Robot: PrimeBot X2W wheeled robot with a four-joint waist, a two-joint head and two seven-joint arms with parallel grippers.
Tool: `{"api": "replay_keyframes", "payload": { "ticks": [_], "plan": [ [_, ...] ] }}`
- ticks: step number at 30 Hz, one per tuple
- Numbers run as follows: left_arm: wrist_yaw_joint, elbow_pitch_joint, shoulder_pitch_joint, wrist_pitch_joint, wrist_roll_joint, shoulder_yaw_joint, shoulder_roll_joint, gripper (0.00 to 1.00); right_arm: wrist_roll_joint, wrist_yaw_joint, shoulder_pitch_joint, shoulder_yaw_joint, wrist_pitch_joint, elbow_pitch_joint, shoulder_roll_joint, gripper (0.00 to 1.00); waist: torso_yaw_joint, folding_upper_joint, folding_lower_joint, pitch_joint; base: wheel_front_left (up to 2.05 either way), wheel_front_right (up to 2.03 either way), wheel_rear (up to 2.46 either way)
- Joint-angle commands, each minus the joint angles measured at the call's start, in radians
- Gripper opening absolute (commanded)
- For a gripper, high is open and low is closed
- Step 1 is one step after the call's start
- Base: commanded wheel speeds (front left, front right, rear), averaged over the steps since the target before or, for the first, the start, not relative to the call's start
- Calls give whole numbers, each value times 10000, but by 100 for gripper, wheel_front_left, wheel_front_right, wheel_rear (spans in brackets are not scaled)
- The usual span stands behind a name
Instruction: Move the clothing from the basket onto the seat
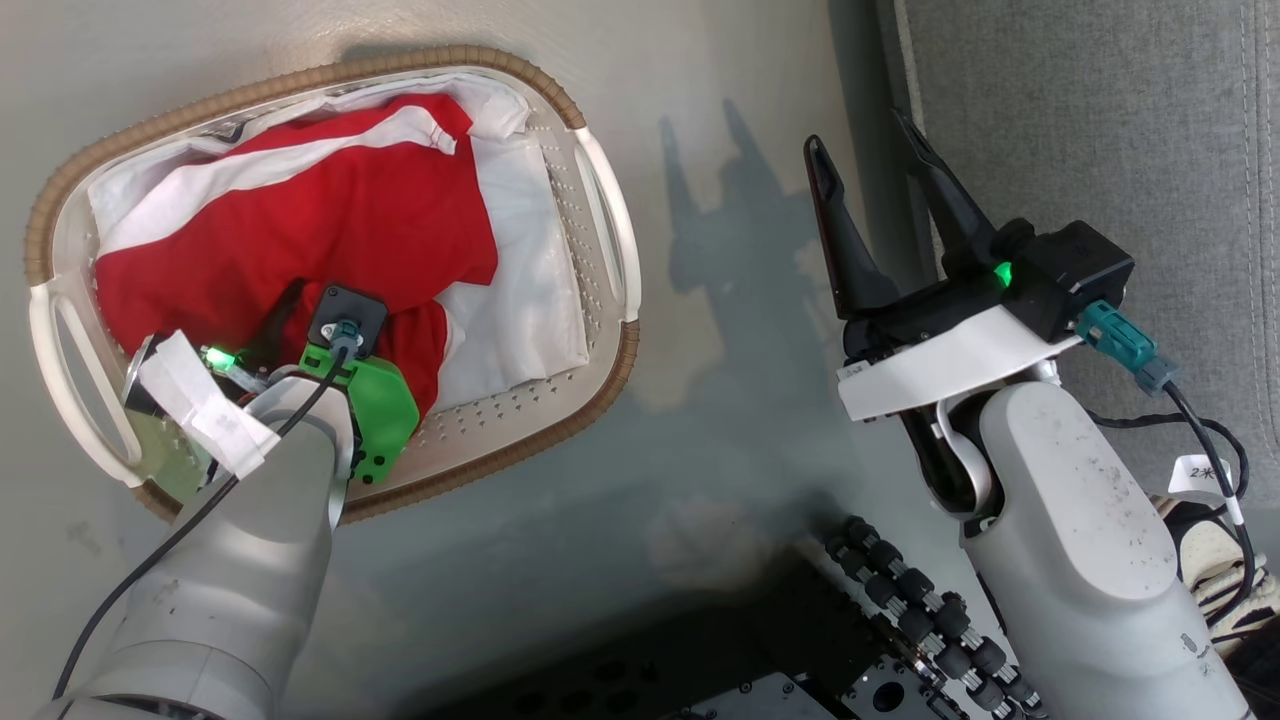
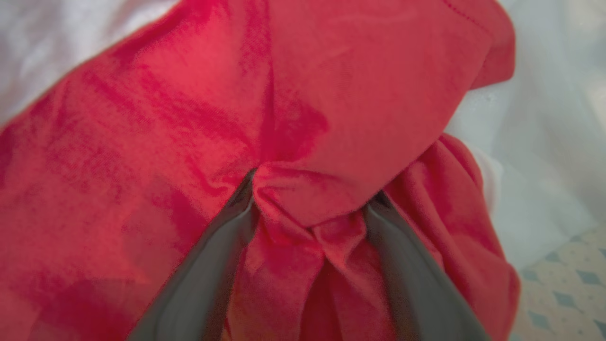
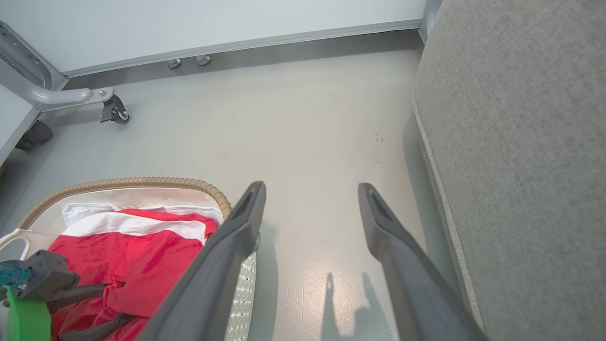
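left gripper (image 2: 312,189) is down inside the basket (image 1: 300,78), its two fingers set wide apart and pressed into the clothing (image 1: 330,220); a ridge of red fabric is bunched between them, but the fingers do not appear to have clamped on it. the red garments, with a white band along the upper edge, lie heaped in the basket on top of the white liner (image 1: 520,290). right gripper (image 1: 862,135) hangs over the floor (image 1: 700,450) between the basket and the seat (image 1: 1100,120), fingers spread and holding nothing. the part of the seat in view carries no garment. assessment: the task is already under way, a further grasp is being set; closing on the fold, lifting and carrying across to the seat are all outstanding
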Motion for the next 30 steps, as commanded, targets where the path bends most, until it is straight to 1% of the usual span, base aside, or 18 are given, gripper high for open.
{"api": "replay_keyframes", "payload": {
  "ticks": [1, 6, 10, 13, 15, 22, 30],
  "plan": [
    [-20, 11, -192, 45, 64, -42, 38, 0, 30, -10, -65, -23, -21, -19, -23, 100, 8, 0, -1, 6, 0, 0, 0],
    [-235, 23, -43, 53, -307, 91, -9, 0, 95, -10, -23, -55, -20, 123, -23, 100, 3, 0, -1, -253, 0, 0, 0],
    [-308, 28, 281, -175, -616, 239, -77, 0, 122, -10, 60, -83, -21, 222, -23, 100, 23, 0, -1, -690, 0, 0, 0],
    [-383, 29, 542, -406, -708, 263, -175, 0, 126, -10, 172, -109, -21, 293, -24, 100, 81, 0, -1, -1171, 0, 0, 0],
    [-586, 24, 722, -516, -778, 200, -279, 0, 88, -10, 261, -116, -21, 357, -24, 100, 155, 0, -1, -1484, 0, 0, 0],
    [-773, -188, 1450, -714, -1186, 292, -528, 0, -43, -10, 757, -127, -21, 831, -28, 100, 480, 0, -1, -2839, 0, 0, 0],
    [-896, -1609, 2649, -707, -1522, 399, -639, 0, -276, -10, 1503, -369, -20, 1241, -28, 100, 1037, 0, -1, -4380, 0, 0, 0]
  ]
}}
